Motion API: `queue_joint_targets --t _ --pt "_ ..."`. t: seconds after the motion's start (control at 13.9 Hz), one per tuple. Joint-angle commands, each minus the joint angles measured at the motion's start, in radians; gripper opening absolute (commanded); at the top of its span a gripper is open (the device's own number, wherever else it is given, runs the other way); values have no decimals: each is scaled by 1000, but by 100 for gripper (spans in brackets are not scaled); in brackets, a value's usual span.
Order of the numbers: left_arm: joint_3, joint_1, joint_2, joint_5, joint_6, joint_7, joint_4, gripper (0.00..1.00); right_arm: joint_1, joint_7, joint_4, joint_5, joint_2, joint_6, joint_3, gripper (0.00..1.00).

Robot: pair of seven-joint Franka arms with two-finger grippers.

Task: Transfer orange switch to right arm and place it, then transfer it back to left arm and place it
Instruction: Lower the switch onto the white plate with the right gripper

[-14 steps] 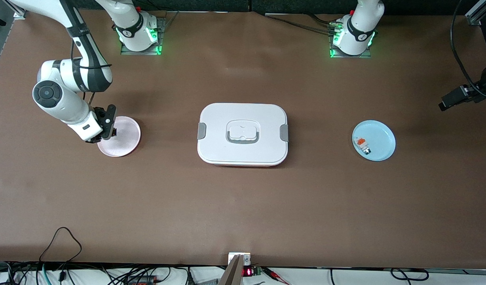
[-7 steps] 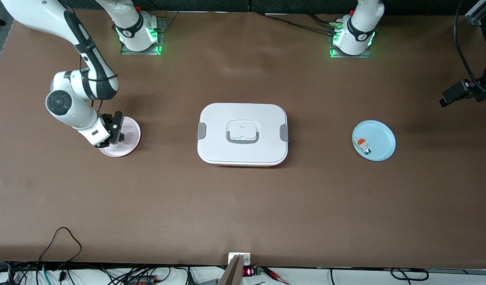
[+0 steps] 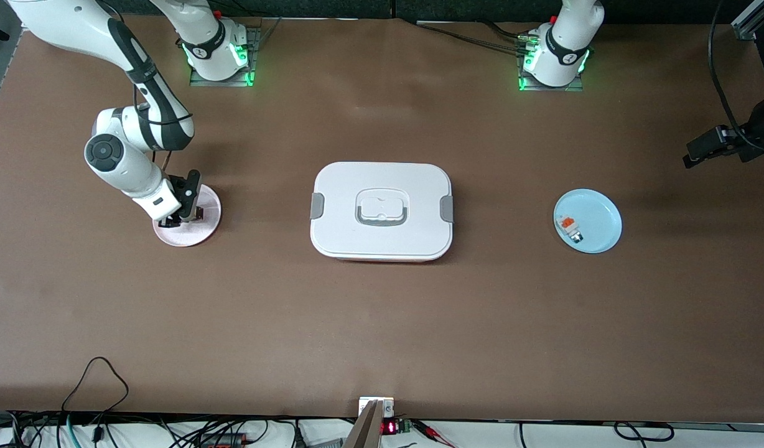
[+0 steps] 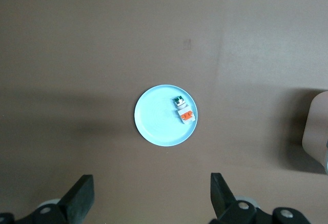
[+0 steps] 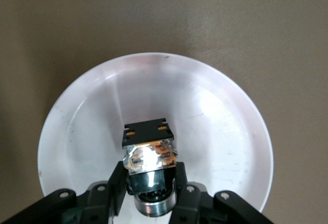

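Note:
The orange switch (image 5: 149,149), black with orange markings and a dark cylindrical end, sits between the fingers of my right gripper (image 5: 151,175). The fingers press its cylindrical end from both sides. It is low over the pale pink plate (image 5: 215,111); whether it touches the plate I cannot tell. In the front view the right gripper (image 3: 192,214) and the switch (image 3: 197,214) are over that plate (image 3: 201,235) at the right arm's end of the table. The white lidded box (image 3: 382,211) stands mid-table. My left gripper (image 4: 151,203) hangs open and empty, high near the left arm's end (image 3: 699,152).
A light blue plate (image 3: 600,218) lies toward the left arm's end and carries a small white-grey piece with an orange top (image 3: 570,228). The left wrist view shows this plate (image 4: 156,119) and piece (image 4: 184,114) far below. Cables run along the table's front edge.
The right arm has swung a little toward the box and lowered the switch over the middle of the pink plate. The left gripper has drifted slightly at the table's end.

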Motion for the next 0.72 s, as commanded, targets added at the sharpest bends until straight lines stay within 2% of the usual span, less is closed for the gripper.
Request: queue_joint_targets --t 0.0,0.22,0.36,0.65 --pt "9 -8 16 0 -26 29 34 100 -14 1 -30 -3 -18 16 -3 100" --pt "9 -7 16 0 -28 28 30 100 -10 14 6 11 -63 -39 0 100" --pt "9 -7 17 0 -28 22 28 100 -1 26 86 29 -86 -112 5 100" --pt "9 -5 17 0 -28 20 28 100 61 54 371 219 -89 -443 8 100"
